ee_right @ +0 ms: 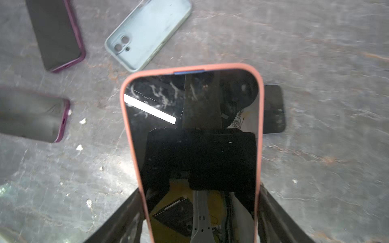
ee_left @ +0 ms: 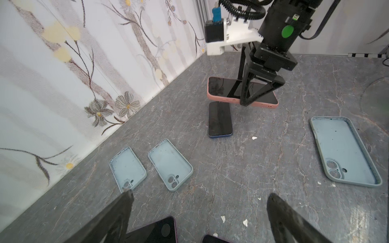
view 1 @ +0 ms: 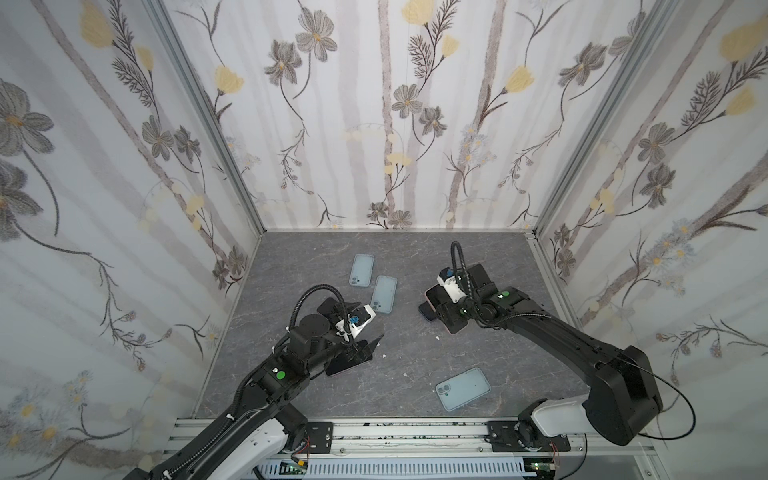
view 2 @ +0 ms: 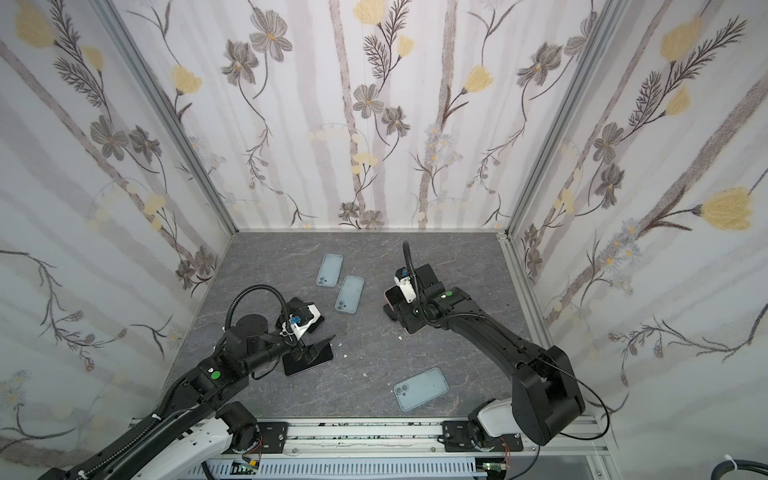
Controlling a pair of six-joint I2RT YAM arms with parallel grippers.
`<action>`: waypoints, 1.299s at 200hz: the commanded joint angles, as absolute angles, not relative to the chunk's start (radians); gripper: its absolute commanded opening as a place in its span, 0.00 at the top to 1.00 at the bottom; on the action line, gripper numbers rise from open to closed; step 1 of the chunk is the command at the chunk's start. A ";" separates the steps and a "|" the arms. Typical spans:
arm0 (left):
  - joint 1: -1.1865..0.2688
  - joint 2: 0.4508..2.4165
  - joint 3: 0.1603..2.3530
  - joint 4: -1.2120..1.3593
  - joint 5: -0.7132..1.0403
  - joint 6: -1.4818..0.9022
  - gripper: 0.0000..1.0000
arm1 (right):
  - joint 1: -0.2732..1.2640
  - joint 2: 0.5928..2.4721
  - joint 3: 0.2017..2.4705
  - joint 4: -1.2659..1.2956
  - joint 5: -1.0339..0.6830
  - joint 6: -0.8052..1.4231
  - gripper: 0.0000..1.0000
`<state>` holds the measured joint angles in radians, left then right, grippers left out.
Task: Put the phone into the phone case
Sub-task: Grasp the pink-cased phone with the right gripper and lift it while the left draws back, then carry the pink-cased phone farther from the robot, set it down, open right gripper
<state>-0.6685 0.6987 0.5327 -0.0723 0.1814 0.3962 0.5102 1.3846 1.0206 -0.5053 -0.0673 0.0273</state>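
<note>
Toward the right edge of the desk (view 1: pixel 415 257), midway between its front and rear edges, the right gripper (ee_right: pixel 200 212) is pinching a pink-cased phone (ee_right: pixel 191 126) across its width, with the jaws spread only as far as the case's sides. The phone is sitting roughly level, screen up, over one end of a bare phone (ee_left: pixel 220 120) lying on the desk. We cannot tell whether the two are touching.

We are judging two hazards:
- **Slip:** the grip is bearing on smooth case edges off the phone's middle, so the long free end may lever it loose and drop it onto the bare phone.
- **Mismatch:** the held phone is sitting in a case, while the bare phone is lying uncased. The empty cases are lying apart from it, the rear pair of cases (ee_left: pixel 170 165) toward the rear edge and the front case (ee_left: pixel 345 151) near the front edge.

Near the left front, the left gripper (ee_left: pixel 200 194) is standing fully spread, holding nothing, above the purple-cased phones (ee_right: pixel 54 33).
</note>
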 commanded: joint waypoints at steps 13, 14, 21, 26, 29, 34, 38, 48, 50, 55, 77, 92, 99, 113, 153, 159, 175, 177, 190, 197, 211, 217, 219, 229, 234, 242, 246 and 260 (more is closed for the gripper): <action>-0.670 0.778 0.551 0.083 0.183 0.317 0.00 | 0.368 1.344 1.014 -0.485 -0.078 0.060 0.33; -0.669 0.780 0.551 0.085 0.183 0.315 0.00 | 0.363 1.344 1.014 -0.486 -0.078 0.060 0.33; -0.669 0.798 0.556 0.102 0.192 0.304 0.00 | 0.326 1.346 1.017 -0.489 -0.076 0.060 0.33; -0.669 0.812 0.559 0.116 0.198 0.297 0.00 | 0.298 1.350 1.019 -0.493 -0.074 0.058 0.33; -0.669 0.818 0.561 0.124 0.201 0.294 0.00 | 0.283 1.354 1.022 -0.495 -0.074 0.058 0.33; -0.669 0.832 0.565 0.140 0.206 0.284 0.00 | 0.258 1.361 1.026 -0.498 -0.074 0.057 0.33; -0.669 0.844 0.568 0.152 0.208 0.276 0.00 | 0.236 1.368 1.030 -0.500 -0.072 0.057 0.33; -0.669 0.873 0.578 0.187 0.211 0.255 0.00 | 0.186 1.391 1.043 -0.505 -0.066 0.054 0.33; -0.669 0.880 0.579 0.194 0.211 0.252 0.00 | 0.178 1.396 1.046 -0.505 -0.064 0.053 0.33; -0.669 0.897 0.588 0.210 0.211 0.240 0.00 | 0.153 1.411 1.054 -0.509 -0.060 0.050 0.33; -0.669 0.979 0.632 0.261 0.213 0.193 0.00 | 0.053 1.494 1.111 -0.512 -0.058 0.037 0.33; -0.669 1.042 0.678 0.263 0.211 0.160 0.00 | 0.000 1.557 1.164 -0.512 -0.069 0.029 0.33; -0.670 1.069 0.705 0.257 0.204 0.140 0.00 | -0.021 1.587 1.196 -0.513 -0.073 0.026 0.33; -0.670 1.114 0.743 0.249 0.187 0.100 0.00 | -0.056 1.672 1.263 -0.517 -0.075 0.003 0.33; -0.670 1.181 0.766 0.273 0.194 0.024 0.00 | -0.116 1.883 1.482 -0.572 -0.087 -0.043 0.33; -0.672 1.186 0.764 0.276 0.198 0.014 0.00 | -0.121 1.910 1.508 -0.578 -0.087 -0.046 0.33; -0.670 1.192 0.760 0.273 0.203 -0.004 0.00 | -0.135 1.977 1.570 -0.586 -0.092 -0.054 0.33; -0.670 1.193 0.760 0.273 0.202 -0.009 0.00 | -0.136 1.986 1.578 -0.587 -0.092 -0.054 0.33; -0.670 1.195 0.756 0.270 0.200 -0.023 0.00 | -0.143 2.035 1.620 -0.590 -0.092 -0.058 0.33; -0.670 1.195 0.754 0.268 0.198 -0.027 0.00 | -0.146 2.061 1.642 -0.594 -0.091 -0.059 0.33; -0.671 1.198 0.755 0.256 0.190 -0.037 0.00 | -0.147 2.112 1.687 -0.606 -0.091 -0.061 0.33; -0.671 1.199 0.758 0.247 0.184 -0.041 0.00 | -0.148 2.130 1.703 -0.612 -0.091 -0.060 0.33; -0.670 1.199 0.759 0.243 0.182 -0.044 0.00 | -0.148 2.137 1.708 -0.612 -0.091 -0.061 0.33; -0.670 1.203 0.767 0.227 0.178 -0.046 0.00 | -0.149 2.165 1.728 -0.613 -0.092 -0.060 0.33; -0.670 1.204 0.770 0.221 0.176 -0.047 0.00 | -0.149 2.176 1.738 -0.614 -0.091 -0.058 0.33; -0.670 1.205 0.770 0.214 0.172 -0.048 0.00 | -0.149 2.199 1.755 -0.618 -0.087 -0.060 0.33; -0.670 1.206 0.770 0.212 0.170 -0.049 0.00 | -0.149 2.208 1.764 -0.622 -0.085 -0.059 0.33; -0.670 1.204 0.771 0.208 0.170 -0.054 0.00 | -0.149 2.244 1.793 -0.639 -0.076 -0.061 0.33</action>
<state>-0.6708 1.2034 0.7605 0.2108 0.1841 -0.0303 -0.1486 2.2044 1.7496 -0.6136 -0.0792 -0.0463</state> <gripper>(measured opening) 0.999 0.727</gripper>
